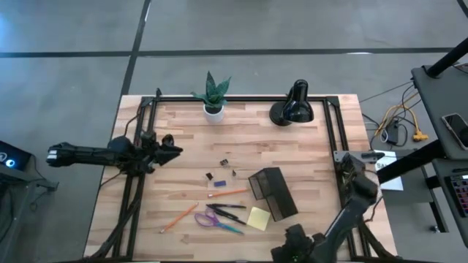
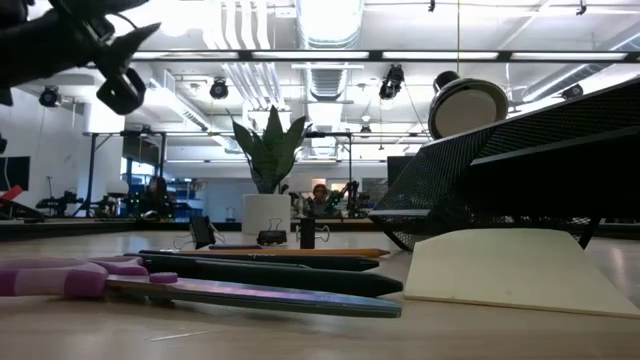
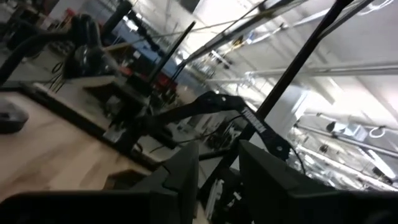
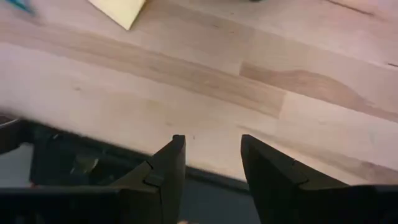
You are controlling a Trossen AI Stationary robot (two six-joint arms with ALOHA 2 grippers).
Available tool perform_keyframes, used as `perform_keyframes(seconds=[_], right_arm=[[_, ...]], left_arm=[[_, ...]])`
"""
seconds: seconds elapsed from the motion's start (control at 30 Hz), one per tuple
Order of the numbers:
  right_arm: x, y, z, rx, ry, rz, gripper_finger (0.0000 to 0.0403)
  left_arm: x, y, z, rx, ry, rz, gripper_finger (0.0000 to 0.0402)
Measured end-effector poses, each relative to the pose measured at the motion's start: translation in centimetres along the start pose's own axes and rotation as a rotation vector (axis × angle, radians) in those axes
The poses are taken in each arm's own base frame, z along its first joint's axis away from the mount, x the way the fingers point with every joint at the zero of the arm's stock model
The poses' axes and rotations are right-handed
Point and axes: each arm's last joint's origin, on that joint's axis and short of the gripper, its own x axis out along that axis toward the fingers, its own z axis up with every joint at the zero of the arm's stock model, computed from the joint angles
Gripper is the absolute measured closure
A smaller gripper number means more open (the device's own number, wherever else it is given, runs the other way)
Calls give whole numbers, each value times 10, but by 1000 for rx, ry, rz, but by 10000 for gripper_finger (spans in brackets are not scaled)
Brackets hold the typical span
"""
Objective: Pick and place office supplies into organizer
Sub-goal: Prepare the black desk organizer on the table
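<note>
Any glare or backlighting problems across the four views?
Low view: ceiling lights glare, and the organizer is backlit to near-black. Left wrist view: bright ceiling, dark foreground. High view and right wrist view: even light, no glare on the table.

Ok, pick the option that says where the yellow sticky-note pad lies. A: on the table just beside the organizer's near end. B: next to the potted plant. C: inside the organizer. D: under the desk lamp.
A: in the high view the yellow sticky-note pad lies flat on the table, just left of the organizer's near end, outside it.
</note>
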Motion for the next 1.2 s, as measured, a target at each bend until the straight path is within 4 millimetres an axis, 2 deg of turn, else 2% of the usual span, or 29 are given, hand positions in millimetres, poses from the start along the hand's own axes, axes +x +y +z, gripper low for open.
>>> perform_keyframes(seconds=[0.2,0.37,0.47,0.57,1.03,1.2], right_arm=[[37,19,-11,-34,-77,-30,267],[47,28,-10,-60,-144,-71,285],[40,32,1,-75,-199,-102,296],[38,39,12,-172,-251,-60,307],[68,59,63,-443,-276,-219,331],[74,60,72,-433,-282,-251,335]], left_arm=[[5,4,-5,-2,50,39,304],[7,6,-8,-2,77,60,304],[8,7,-9,-3,88,69,304],[10,8,-10,-3,97,77,304],[12,13,-16,4,147,115,304],[13,14,-16,4,150,117,304]])
